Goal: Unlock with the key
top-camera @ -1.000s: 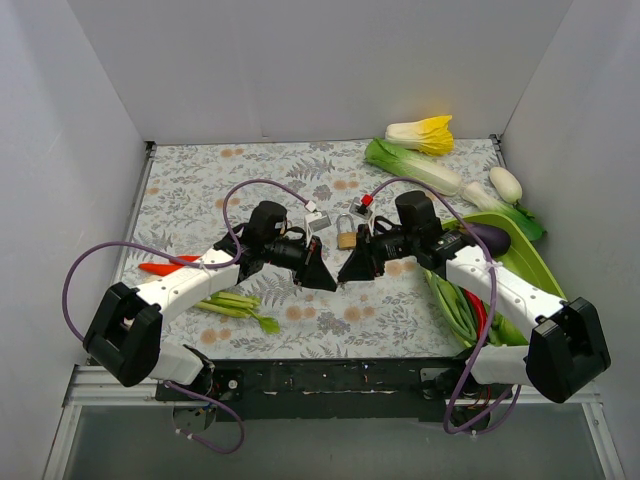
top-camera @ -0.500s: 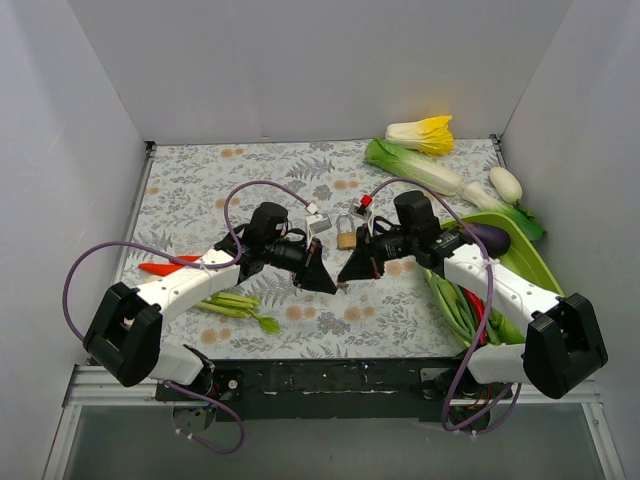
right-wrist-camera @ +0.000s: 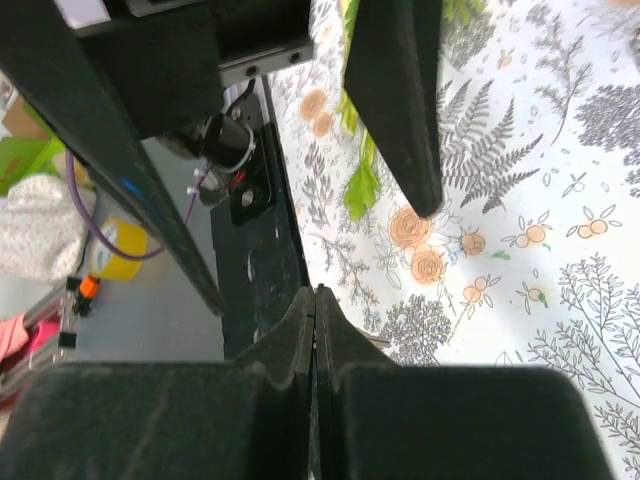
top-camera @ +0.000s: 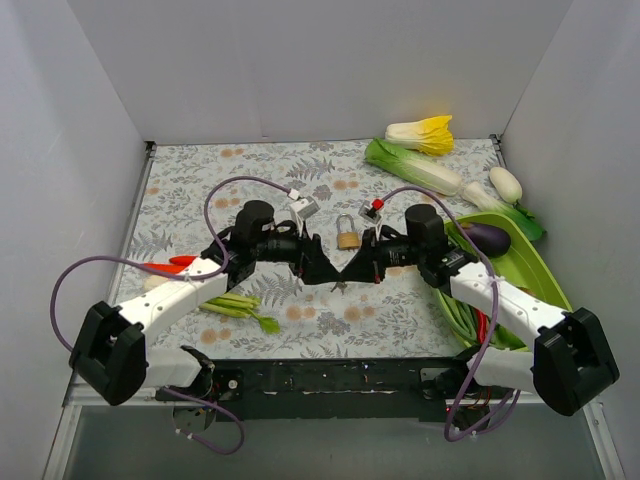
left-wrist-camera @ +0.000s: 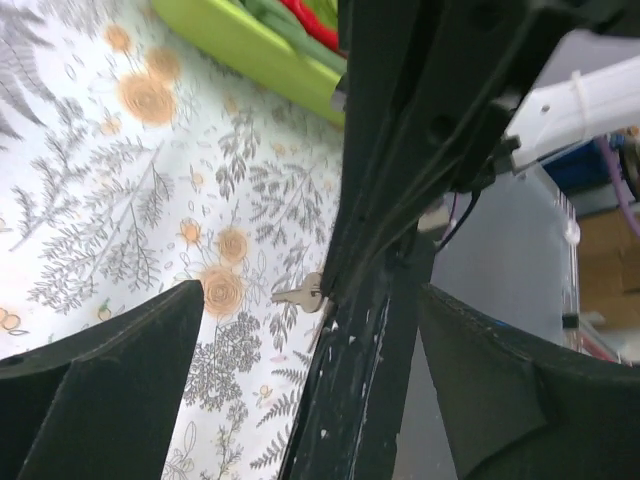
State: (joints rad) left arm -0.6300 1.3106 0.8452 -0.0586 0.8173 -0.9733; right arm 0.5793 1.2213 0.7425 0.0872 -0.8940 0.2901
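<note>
In the top view a brass padlock point(top-camera: 347, 236) with a silver shackle lies on the floral cloth, just beyond the two grippers, which meet tip to tip. My right gripper point(top-camera: 346, 274) point(right-wrist-camera: 316, 292) is shut on the key point(left-wrist-camera: 300, 293). The small silver key sticks out sideways from the pinched tips, well above the cloth point(top-camera: 338, 286). My left gripper point(top-camera: 322, 271) point(left-wrist-camera: 310, 295) stands open, with its two fingers point(left-wrist-camera: 120, 370) on either side of the right gripper's tips and touching nothing. The padlock is out of both wrist views.
A green tray point(top-camera: 530, 268) at the right holds an eggplant point(top-camera: 487, 236) and green stalks. A napa cabbage point(top-camera: 415, 165), a yellow-white cabbage point(top-camera: 422, 133) and a white radish point(top-camera: 505, 183) lie at the back right. Green stalks point(top-camera: 235, 305) and a red vegetable point(top-camera: 170, 265) lie by the left arm. The black rail point(top-camera: 320, 375) marks the near edge.
The left gripper was shut and has now opened. The right gripper has closed on the key. The left gripper has risen a little, and the right gripper has stayed in place.
</note>
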